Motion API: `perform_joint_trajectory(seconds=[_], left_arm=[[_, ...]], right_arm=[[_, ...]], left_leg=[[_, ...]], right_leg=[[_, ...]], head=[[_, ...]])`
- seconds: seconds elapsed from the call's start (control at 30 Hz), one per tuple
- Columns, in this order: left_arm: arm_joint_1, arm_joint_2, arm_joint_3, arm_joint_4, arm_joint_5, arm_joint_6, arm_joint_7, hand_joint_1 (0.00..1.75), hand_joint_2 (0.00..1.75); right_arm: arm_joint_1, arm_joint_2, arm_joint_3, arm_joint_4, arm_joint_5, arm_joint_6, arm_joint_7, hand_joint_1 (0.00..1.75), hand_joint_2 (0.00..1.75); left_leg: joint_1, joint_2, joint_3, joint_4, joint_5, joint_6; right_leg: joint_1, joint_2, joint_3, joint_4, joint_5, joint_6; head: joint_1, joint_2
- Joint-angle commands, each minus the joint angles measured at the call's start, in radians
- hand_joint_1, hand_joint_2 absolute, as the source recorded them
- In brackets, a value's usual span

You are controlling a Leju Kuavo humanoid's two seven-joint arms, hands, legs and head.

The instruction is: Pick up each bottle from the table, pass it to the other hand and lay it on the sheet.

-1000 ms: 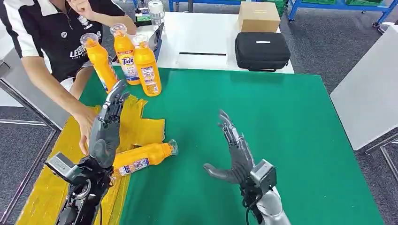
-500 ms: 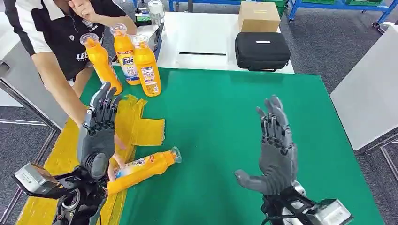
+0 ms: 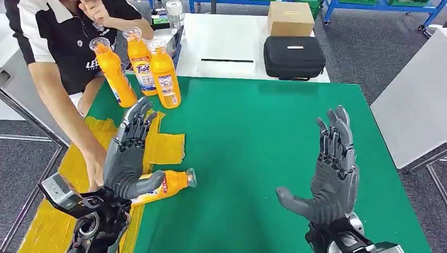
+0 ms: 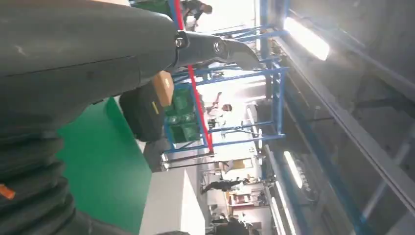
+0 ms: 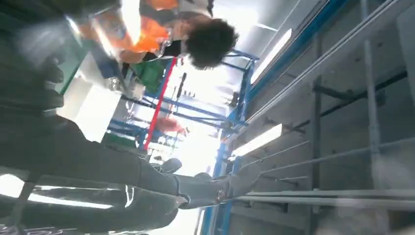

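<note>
Both robot hands empty, fingers spread: left at 8 o'clock, right at 4. One bottle lies at sheet edge; three upright at 11. Next, I reckon: grasp another upright w/ right, pass left

floor: grey carpet all around
counter: green top
far table: white, touching the counter's far edge
racks: blue metal
ceiling: long bright lights
</note>
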Motion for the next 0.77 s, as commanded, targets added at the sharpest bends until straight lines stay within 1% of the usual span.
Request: perform_joint_trajectory(seconds=[0.03,0.07,0.13,0.17,0.2,0.27,0.3,0.33,0.37,0.4,0.5,0.53,0.57,0.6,0.67,0.73,0.77], left_arm=[[-0.05,-0.008,-0.027,0.115,0.003,0.006,0.016,0.0,1.75],[-0.052,-0.009,-0.024,0.121,0.006,0.006,0.018,0.0,1.75],[-0.046,-0.014,-0.011,0.122,-0.001,0.014,0.018,0.0,1.75],[-0.038,-0.016,-0.002,0.115,-0.006,0.021,0.015,0.0,1.75],[-0.027,-0.018,0.009,0.107,-0.009,0.024,0.014,0.0,1.75],[-0.019,-0.022,0.026,0.103,-0.012,0.029,0.017,0.0,1.75],[-0.016,-0.028,0.037,0.106,-0.011,0.025,0.018,0.0,1.75],[-0.016,-0.03,0.041,0.111,-0.01,0.023,0.021,0.0,1.75],[-0.017,-0.031,0.042,0.115,-0.01,0.022,0.021,0.0,1.75],[-0.018,-0.032,0.043,0.119,-0.01,0.021,0.021,0.0,1.75],[-0.017,-0.038,0.046,0.122,-0.01,0.017,0.023,0.0,1.75],[-0.018,-0.04,0.047,0.123,-0.011,0.016,0.025,0.0,1.75],[-0.021,-0.042,0.047,0.126,-0.011,0.015,0.03,0.0,1.75],[-0.021,-0.045,0.048,0.129,-0.01,0.013,0.036,0.0,1.75],[-0.024,-0.048,0.048,0.136,-0.01,0.011,0.039,0.0,1.75],[-0.027,-0.069,0.067,0.142,0.016,0.028,0.043,0.0,1.75],[-0.027,-0.071,0.076,0.139,0.03,0.05,0.056,0.0,0.0]], right_arm=[[-0.002,-0.018,-0.01,0.039,0.031,-0.027,0.033,0.0,1.75],[-0.002,-0.017,-0.008,0.044,0.044,-0.031,0.045,0.0,1.75],[0.004,-0.017,-0.011,0.052,0.099,-0.052,0.094,0.0,1.75],[0.005,-0.019,-0.02,0.057,0.12,-0.062,0.122,0.0,1.75],[0.01,-0.025,-0.038,0.061,0.142,-0.068,0.164,0.0,1.75],[0.024,-0.028,-0.074,0.066,0.144,-0.072,0.188,0.0,1.75],[0.035,-0.021,-0.103,0.071,0.135,-0.061,0.199,0.0,1.75],[0.044,-0.017,-0.116,0.073,0.132,-0.059,0.201,0.0,1.75],[0.049,-0.017,-0.12,0.075,0.13,-0.055,0.199,0.0,1.75],[0.052,-0.017,-0.122,0.075,0.129,-0.053,0.197,0.0,1.75],[0.065,-0.005,-0.127,0.085,0.129,-0.039,0.213,0.0,1.75],[0.065,-0.002,-0.127,0.093,0.128,-0.028,0.218,0.0,1.75],[0.064,0.002,-0.127,0.102,0.128,-0.023,0.22,0.0,1.75],[0.061,0.007,-0.127,0.11,0.127,-0.013,0.224,0.0,1.75],[0.056,0.013,-0.126,0.118,0.122,0.003,0.23,0.0,1.75],[0.049,0.025,-0.122,0.131,0.094,0.034,0.242,0.0,1.75],[0.044,0.028,-0.115,0.142,0.088,0.045,0.245,0.0,1.75]], left_leg=[[0.0,-0.001,0.006,-0.001,-0.002,-0.002],[0.0,-0.001,0.003,-0.001,0.0,-0.001],[0.0,-0.001,0.006,-0.001,-0.002,-0.002],[0.0,-0.001,0.003,-0.001,-0.001,-0.001],[0.001,0.0,0.008,-0.001,-0.003,-0.003],[0.0,0.0,0.004,-0.001,-0.001,-0.002],[0.001,0.0,0.007,-0.001,-0.002,-0.002],[0.0,0.0,0.006,-0.002,-0.002,-0.002],[0.001,0.0,0.008,-0.002,-0.003,-0.003],[0.0,-0.001,0.004,-0.002,-0.001,-0.001],[0.0,0.001,0.008,-0.002,-0.003,-0.003],[0.0,0.001,0.005,-0.001,-0.002,-0.002],[0.001,0.001,0.008,-0.002,-0.003,-0.003],[0.0,0.0,0.004,-0.002,-0.002,-0.002],[0.001,0.001,0.007,-0.002,-0.003,-0.002],[0.001,0.002,0.009,-0.002,-0.004,-0.003],[0.0,0.001,0.006,-0.002,-0.002,-0.002]], right_leg=[[0.0,-0.002,0.006,-0.001,-0.002,0.0],[0.0,-0.002,0.003,-0.001,-0.001,0.0],[0.0,-0.002,0.006,-0.001,-0.002,0.0],[0.0,-0.001,0.003,-0.001,-0.001,0.0],[0.001,-0.001,0.008,-0.001,-0.003,0.0],[0.0,-0.001,0.005,-0.002,-0.001,0.0],[0.001,-0.001,0.007,-0.002,-0.002,0.0],[0.0,-0.002,0.006,-0.002,-0.002,0.0],[0.001,-0.002,0.009,-0.002,-0.003,0.0],[0.0,-0.001,0.004,-0.002,-0.001,0.0],[0.001,0.0,0.008,-0.002,-0.003,0.0],[0.0,0.0,0.006,-0.002,-0.002,0.0],[0.001,0.0,0.009,-0.002,-0.003,0.0],[0.0,-0.001,0.005,-0.002,-0.001,0.0],[0.001,0.0,0.008,-0.002,-0.002,0.0],[0.001,0.001,0.009,-0.002,-0.003,-0.001],[0.0,0.0,0.006,-0.001,-0.002,0.0]], head=[[0.0,0.0],[0.0,0.0],[0.0,0.0],[0.0,0.0],[0.0,0.0],[0.0,0.0],[0.0,0.0],[0.0,0.0],[0.0,0.0],[0.0,0.0],[0.0,0.0],[0.0,0.0],[0.0,0.0],[0.0,0.0],[0.0,0.0],[0.0,0.0],[0.0,0.0]])
